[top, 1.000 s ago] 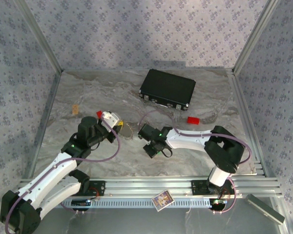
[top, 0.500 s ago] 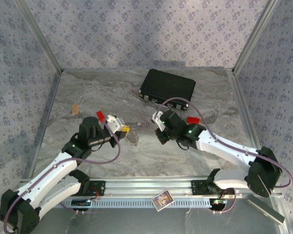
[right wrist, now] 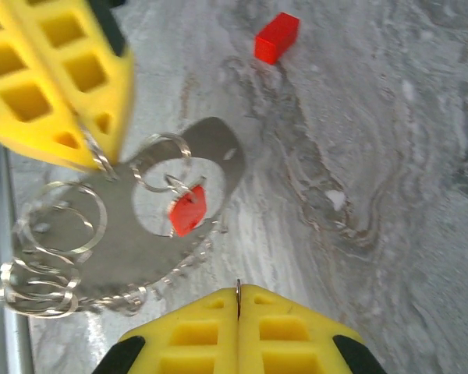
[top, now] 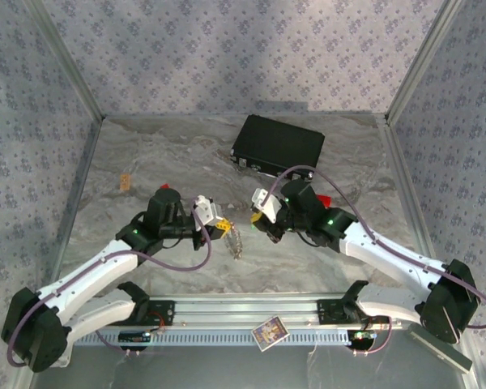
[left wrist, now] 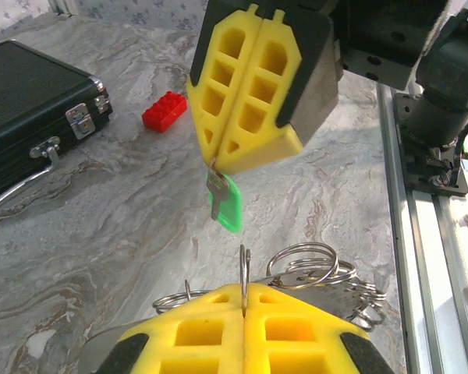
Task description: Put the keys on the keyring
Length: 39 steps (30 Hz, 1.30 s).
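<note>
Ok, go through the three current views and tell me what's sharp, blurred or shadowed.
Left wrist: the green key and the keyring are crisp. Right wrist: the red key is fairly sharp, the left fingers at top left are blurred, and the grey patch by the rings is the keyring's flat metal plate, not shadow. Top external: even, soft light; the keys are too small to resolve.

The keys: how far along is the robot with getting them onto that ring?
Done: the red key already looks hung on a loop of the keyring. In hand: the right jaws are shut on the green key, holding it close to a ring that the left jaws pinch upright. Left: the green key is not yet threaded on.
</note>
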Available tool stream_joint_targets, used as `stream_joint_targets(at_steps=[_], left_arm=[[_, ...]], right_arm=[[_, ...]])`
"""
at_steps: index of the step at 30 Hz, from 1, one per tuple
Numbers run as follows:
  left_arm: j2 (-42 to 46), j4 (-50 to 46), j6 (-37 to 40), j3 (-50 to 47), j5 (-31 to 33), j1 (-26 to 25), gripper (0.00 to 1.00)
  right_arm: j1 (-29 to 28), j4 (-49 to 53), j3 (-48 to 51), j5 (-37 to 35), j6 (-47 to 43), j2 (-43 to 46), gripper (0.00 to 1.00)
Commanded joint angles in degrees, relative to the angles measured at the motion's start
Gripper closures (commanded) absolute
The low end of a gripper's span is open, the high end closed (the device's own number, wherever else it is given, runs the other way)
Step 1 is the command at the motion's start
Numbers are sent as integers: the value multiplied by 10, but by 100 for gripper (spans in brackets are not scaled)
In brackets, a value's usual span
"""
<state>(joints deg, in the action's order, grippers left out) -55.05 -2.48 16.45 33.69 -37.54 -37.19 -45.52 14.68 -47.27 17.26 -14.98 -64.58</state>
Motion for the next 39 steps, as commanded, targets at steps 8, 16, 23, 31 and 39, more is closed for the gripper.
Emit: stream_joint_targets(at_steps=[8, 16, 23, 31, 39], left_arm=[[-36, -9, 29, 44, -8, -14, 100], [-48, -12, 31, 49, -1, -14, 100], [-52, -9, 26, 51, -1, -16, 100], [-51, -5, 22, 53, 7, -17, 100], [-52, -5, 25, 57, 9, -17, 100]], right_arm=[[-9, -12, -9, 55, -35, 6, 100], [-20, -27, -12, 70, -39, 4, 100], [-40, -51, -16, 38, -40, -7, 100], [-50, -52, -24, 21, -45, -17, 100], [-59, -75, -22, -13, -41, -16, 100]])
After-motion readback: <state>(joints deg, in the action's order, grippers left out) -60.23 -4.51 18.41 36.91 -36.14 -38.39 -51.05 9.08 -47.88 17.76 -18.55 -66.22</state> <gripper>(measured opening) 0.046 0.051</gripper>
